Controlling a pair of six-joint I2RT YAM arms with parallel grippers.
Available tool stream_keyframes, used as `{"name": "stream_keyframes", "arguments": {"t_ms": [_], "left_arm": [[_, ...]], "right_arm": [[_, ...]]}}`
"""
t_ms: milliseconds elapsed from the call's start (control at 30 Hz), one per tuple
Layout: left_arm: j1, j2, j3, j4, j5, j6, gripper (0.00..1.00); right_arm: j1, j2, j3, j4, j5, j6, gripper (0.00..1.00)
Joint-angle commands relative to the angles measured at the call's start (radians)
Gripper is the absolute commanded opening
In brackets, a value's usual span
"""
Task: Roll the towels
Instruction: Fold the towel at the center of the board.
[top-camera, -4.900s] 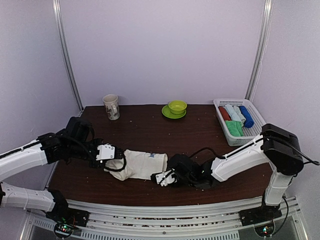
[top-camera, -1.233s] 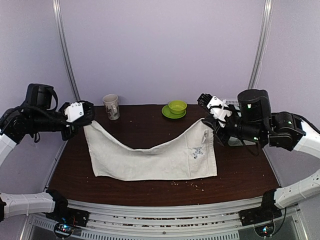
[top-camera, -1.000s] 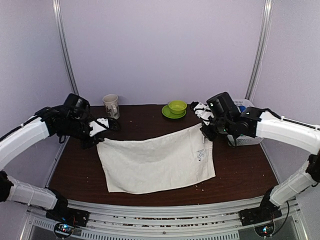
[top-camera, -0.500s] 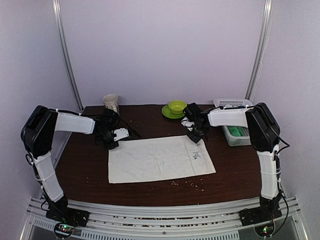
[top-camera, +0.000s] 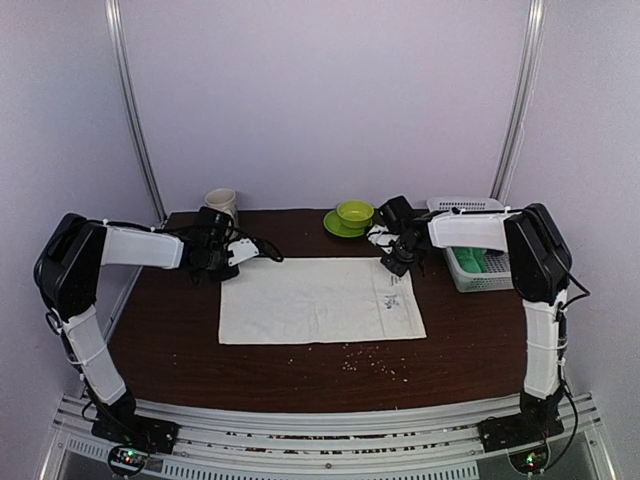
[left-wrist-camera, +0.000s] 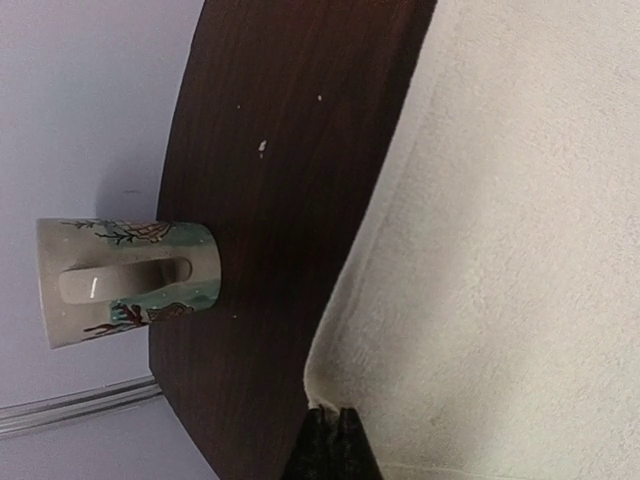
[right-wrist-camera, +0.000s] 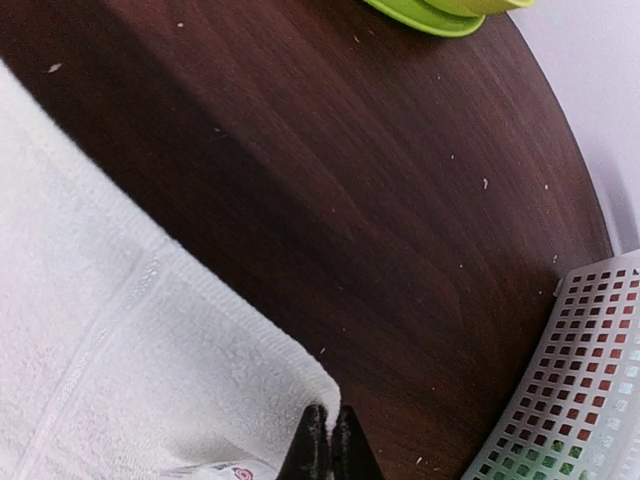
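Cream towel (top-camera: 318, 300) lies flat on the worktop (top-camera: 170, 330), stretched between both pincers: left pincer (top-camera: 231, 262) pinches its far left corner, right pincer (top-camera: 397, 266) nips the far right corner. Green towel (top-camera: 470, 262) sits in the basket (top-camera: 478, 282) just beside the right pincer.

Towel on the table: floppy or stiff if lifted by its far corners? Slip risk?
Likely floppy: the towel lies limp and flat, so it should sag between corners. Probably light, being thin. Slip seems possible: left gripper and right gripper pinch only the very corner tips.
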Motion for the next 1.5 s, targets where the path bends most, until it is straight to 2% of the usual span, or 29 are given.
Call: {"name": "stream_keyframes", "arguments": {"t_ms": [0, 167, 367, 733, 1100, 1467], "left_arm": [[0.027, -0.131, -0.059, 0.061, 0.107, 0.052, 0.00], [0.026, -0.221, -0.130, -0.011, 0.219, 0.119, 0.00], [0.027, -0.315, -0.214, -0.093, 0.306, 0.171, 0.00], [0.027, -0.484, -0.315, -0.198, 0.412, 0.217, 0.00], [0.026, -0.557, -0.415, -0.264, 0.493, 0.235, 0.00], [0.027, -0.544, -0.453, -0.269, 0.535, 0.246, 0.00]], "right_arm": [[-0.002, -0.115, -0.047, -0.030, -0.095, -0.138, 0.00], [0.018, -0.231, -0.179, -0.027, -0.162, -0.225, 0.00], [0.058, -0.330, -0.311, -0.011, -0.134, -0.249, 0.00], [0.135, -0.449, -0.432, 0.010, -0.092, -0.240, 0.00], [0.189, -0.488, -0.520, 0.010, -0.027, -0.204, 0.00], [0.230, -0.517, -0.598, 0.055, -0.002, -0.221, 0.00]]}}
